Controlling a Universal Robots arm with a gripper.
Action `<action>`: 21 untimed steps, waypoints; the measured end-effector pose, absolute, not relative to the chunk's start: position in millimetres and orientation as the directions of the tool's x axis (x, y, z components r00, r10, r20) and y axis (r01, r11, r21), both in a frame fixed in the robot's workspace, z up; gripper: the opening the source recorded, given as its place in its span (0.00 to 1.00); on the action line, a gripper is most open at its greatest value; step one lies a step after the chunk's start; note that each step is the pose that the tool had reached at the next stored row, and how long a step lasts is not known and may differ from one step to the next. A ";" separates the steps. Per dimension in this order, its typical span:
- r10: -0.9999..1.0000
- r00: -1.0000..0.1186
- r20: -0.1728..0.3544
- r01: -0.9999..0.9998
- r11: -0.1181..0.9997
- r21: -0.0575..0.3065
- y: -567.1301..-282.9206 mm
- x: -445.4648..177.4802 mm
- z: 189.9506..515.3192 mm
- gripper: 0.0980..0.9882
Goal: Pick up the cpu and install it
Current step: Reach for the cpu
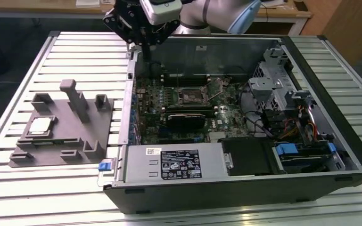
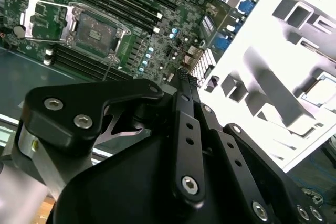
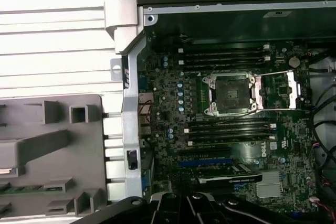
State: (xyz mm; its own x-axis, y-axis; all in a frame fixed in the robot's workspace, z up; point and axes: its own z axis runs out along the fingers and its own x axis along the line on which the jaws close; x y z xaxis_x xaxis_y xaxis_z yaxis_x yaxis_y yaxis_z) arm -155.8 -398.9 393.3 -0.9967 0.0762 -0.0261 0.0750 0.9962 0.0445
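— What lies nearest in the exterior view?
— The slatted metal table (image 1: 49,200). On it is an open computer case (image 1: 244,195), laid on its side, with the power supply (image 1: 171,162) along the near wall.

— And the cpu?
— The cpu (image 1: 41,125) lies flat in a recess of the grey fixture plate (image 1: 74,141). That plate rests on the table just beside the case, on the exterior view's left. Nothing touches the chip.

— Deeper inside the case?
— The green motherboard (image 1: 187,108). Its cpu socket (image 1: 190,94) is bare. In the first wrist view the metal load plate (image 3: 286,90) is swung open beside the socket.

— Where is the claw?
— The gripper (image 1: 146,51) hangs at the far side, over the case's far corner on the exterior view's left, well apart from the cpu. In the second wrist view its fingers (image 2: 189,145) are pressed together into one narrow tip, with nothing between them.

— Beyond that?
— A wooden desk (image 1: 282,12) stands behind the table.
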 end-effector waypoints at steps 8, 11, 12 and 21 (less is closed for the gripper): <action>0.076 -0.997 -0.027 0.075 0.996 0.045 -398.9 -169.4 393.0 0.01; 0.076 -0.997 -0.028 0.075 0.996 0.045 -398.9 -176.5 392.8 0.01; 0.076 -0.997 -0.028 0.075 0.996 0.045 -398.9 -179.1 392.8 0.01; 0.076 -0.997 -0.029 0.075 0.996 0.045 -397.7 -202.2 391.5 0.01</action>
State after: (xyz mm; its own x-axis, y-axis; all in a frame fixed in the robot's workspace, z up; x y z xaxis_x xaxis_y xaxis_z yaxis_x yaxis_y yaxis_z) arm -202.2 -397.7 391.5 -0.9967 0.0763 -0.0292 0.0749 0.9962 0.0448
